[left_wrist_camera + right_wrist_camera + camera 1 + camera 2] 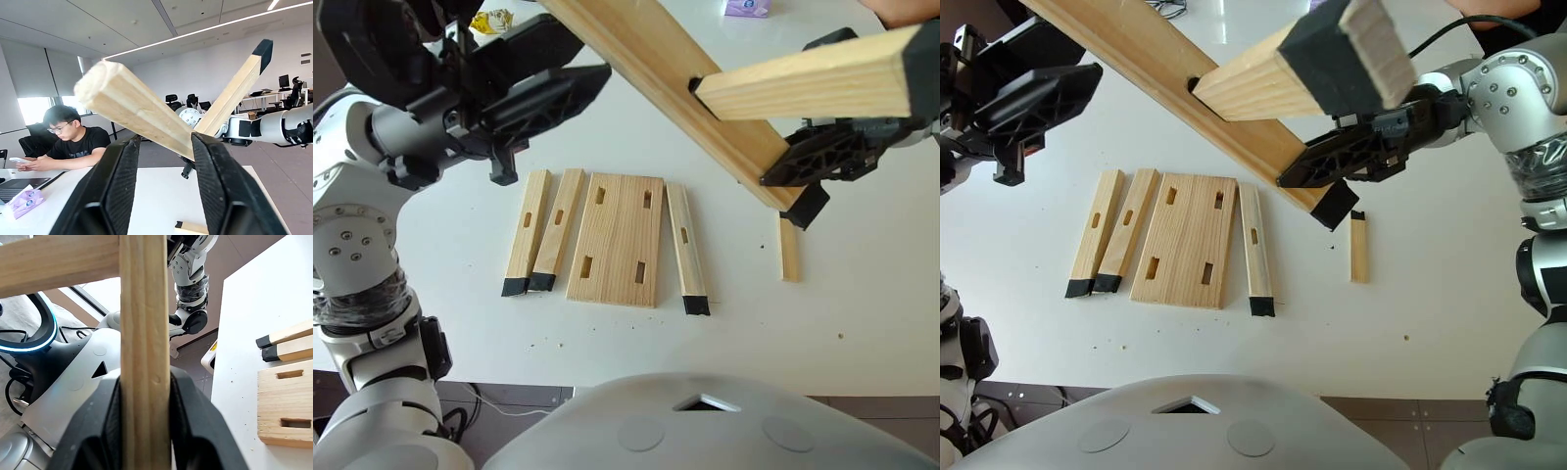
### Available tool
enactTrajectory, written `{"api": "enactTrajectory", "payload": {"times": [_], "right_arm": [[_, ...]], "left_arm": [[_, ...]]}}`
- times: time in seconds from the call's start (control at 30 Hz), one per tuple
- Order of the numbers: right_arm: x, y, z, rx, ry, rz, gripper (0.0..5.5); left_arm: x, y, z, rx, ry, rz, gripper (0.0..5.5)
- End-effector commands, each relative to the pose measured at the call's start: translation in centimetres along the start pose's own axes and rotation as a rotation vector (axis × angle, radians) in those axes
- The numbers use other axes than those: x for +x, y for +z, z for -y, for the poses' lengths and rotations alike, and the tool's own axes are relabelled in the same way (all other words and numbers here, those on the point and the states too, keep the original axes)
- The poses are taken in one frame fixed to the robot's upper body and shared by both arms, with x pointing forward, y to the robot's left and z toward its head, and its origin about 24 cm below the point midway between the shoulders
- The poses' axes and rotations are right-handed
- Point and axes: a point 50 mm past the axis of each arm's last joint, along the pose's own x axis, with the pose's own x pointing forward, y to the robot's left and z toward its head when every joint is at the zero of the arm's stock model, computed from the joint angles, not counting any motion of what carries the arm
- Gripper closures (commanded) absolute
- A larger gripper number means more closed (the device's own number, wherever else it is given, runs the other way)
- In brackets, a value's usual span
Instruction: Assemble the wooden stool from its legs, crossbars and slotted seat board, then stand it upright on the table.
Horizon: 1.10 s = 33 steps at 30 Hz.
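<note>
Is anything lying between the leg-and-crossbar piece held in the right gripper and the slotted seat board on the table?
Nothing visible does. The right gripper clamps the leg above the table. The seat board lies flat below with its slots uncovered, and the loose legs lie only beside it.

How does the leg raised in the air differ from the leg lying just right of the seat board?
The raised leg slants above the table, clamped by the right tool; the flat leg lies loose on it. The raised leg has a bar plugged into its slot; the flat leg's slot is empty. Both are pale wood with a black end.
</note>
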Motion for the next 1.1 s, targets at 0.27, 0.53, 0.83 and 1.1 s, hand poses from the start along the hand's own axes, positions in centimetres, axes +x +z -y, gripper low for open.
{"api": "enactTrajectory", "payload": {"times": [0.27,0.53,0.83,1.1], "right_arm": [[0.1,0.9,-0.6,-0.057,0.032,0.094,4.43],[1.2,0.6,-1.4,0.011,0.115,0.094,4.43],[1.2,2.3,-1.4,0.037,0.209,0.222,4.43],[1.7,0.9,-1.6,0.106,0.287,0.280,4.43]], "left_arm": [[-0.1,-1.0,-0.3,-0.160,0.078,0.028,4.07],[-0.1,-0.3,-1.4,-0.271,0.122,0.128,2.99],[0.6,0.3,-1.1,-0.405,0.105,0.238,2.51],[1.0,-0.1,0.1,-0.501,0.126,0.338,2.51]]}}
